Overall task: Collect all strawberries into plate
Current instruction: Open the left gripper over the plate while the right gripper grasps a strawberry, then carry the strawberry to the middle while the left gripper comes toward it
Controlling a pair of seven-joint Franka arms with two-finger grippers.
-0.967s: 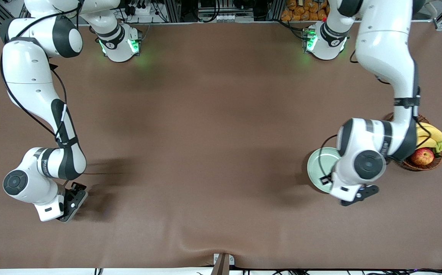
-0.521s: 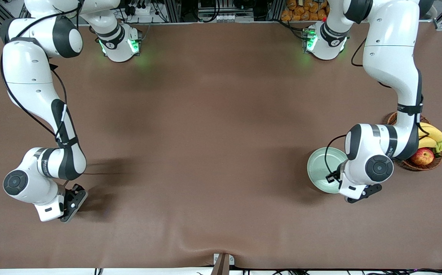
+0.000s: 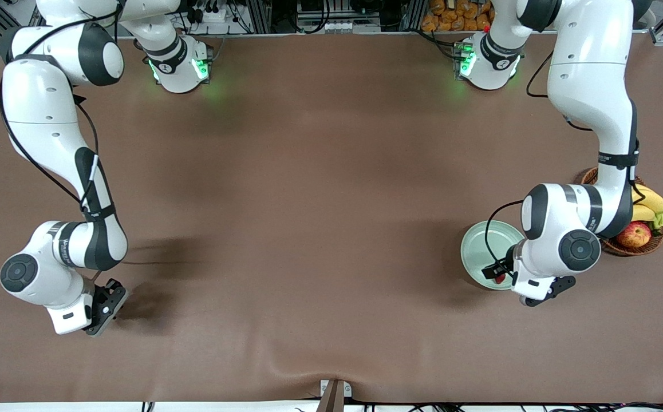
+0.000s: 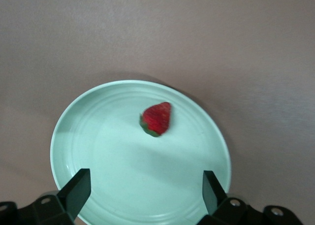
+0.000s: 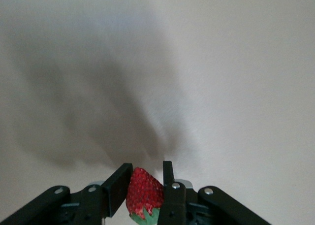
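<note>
1. The brown table (image 3: 320, 229) spreads under both my arms, with their bases along its edge farthest from the front camera.
2. My left arm reaches down at its own end of the table, and my left gripper (image 4: 145, 190) hangs over the plate (image 3: 474, 252) with its fingers (image 4: 78, 185) spread wide and nothing between them.
3. My right arm bends down at its own end of the table, well apart from the plate; my right gripper (image 5: 143, 183) sits low over bare table there.
4. A brown wicker basket (image 3: 632, 247) sits near the plate, toward the left arm's end, with bananas (image 3: 649, 203) and an apple (image 3: 634, 233) in it.
5. The plate, pale mint green, rests flat on the table.
6. One strawberry (image 4: 157, 118) lies inside the plate, clear of my left fingers.
7. A second strawberry (image 5: 142, 193) is pinched between my right fingers (image 5: 118, 185), which are clamped against its sides, its green cap toward my wrist.
8. A third strawberry does not show in any view.
</note>
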